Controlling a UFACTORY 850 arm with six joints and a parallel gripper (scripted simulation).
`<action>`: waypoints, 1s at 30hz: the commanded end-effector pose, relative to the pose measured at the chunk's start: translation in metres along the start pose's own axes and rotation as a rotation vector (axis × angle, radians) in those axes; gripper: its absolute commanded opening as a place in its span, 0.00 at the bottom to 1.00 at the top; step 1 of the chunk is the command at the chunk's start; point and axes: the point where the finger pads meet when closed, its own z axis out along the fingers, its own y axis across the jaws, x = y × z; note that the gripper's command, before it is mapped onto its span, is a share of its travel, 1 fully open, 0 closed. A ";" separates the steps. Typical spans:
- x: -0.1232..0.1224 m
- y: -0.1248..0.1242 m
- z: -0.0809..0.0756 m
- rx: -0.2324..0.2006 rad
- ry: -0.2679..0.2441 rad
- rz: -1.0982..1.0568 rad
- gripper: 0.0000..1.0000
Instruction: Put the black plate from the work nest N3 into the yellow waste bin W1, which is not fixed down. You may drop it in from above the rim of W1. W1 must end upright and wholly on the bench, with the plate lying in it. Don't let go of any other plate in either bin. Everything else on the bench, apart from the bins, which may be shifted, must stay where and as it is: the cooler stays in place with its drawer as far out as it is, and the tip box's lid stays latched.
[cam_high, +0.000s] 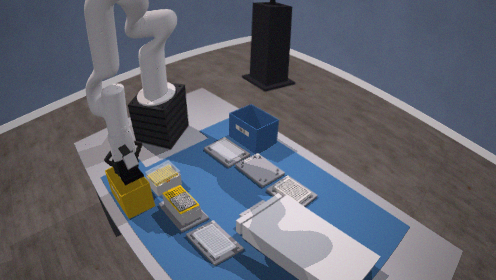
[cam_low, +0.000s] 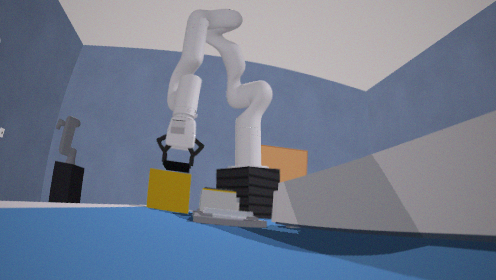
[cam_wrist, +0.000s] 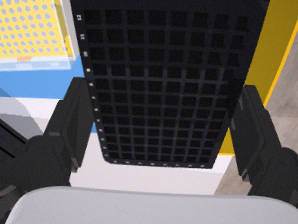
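Yellow bin W1 (cam_high: 131, 196), lower left of the top view: loose on the bench, so a low or off-centre release might tip or shove it, or leave the plate propped on the rim. Gripper (cam_high: 123, 165): clamped on the plate, directly over W1. Black plate (cam_wrist: 166, 72): flat rectangular slab gridded with small square wells, gripped across its sides, filling the wrist view's centre.

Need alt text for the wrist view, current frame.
The gripper is shut on the black plate, a gridded well plate seen from above, with a dark finger on each long side. The yellow waste bin lies beneath, a yellow-topped tip box at upper left.
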 end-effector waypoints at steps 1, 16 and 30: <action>-0.002 0.007 0.000 -0.001 -0.001 -0.001 0.00; -0.004 0.014 0.000 -0.001 -0.001 -0.001 0.00; -0.004 0.014 0.000 -0.001 0.000 -0.001 1.00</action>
